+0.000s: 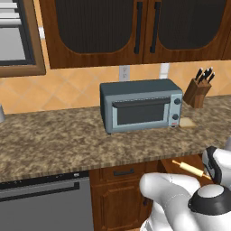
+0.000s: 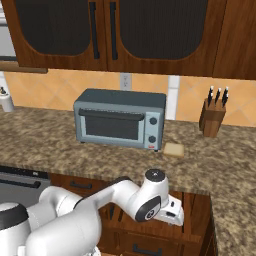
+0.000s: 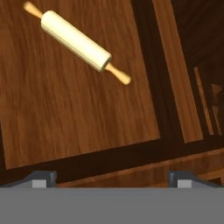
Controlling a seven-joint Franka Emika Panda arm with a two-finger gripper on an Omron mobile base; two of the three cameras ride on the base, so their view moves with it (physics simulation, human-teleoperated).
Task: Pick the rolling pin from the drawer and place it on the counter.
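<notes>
Lying flat and diagonal on the drawer's (image 3: 65, 113) wooden floor is one rolling pin (image 3: 76, 40), apart from the walls, with both narrow handles visible. Below it in the hand view, the tool (image 3: 111, 178) hangs above the open drawer with its two fingertips (image 3: 40, 179) set wide and nothing between them. On the speckled surface (image 1: 58, 140) above stand one toaster oven (image 1: 140, 104), one bread slice (image 1: 187, 122) just beside it, and one knife block (image 1: 196, 92) holding seemingly four knives.
</notes>
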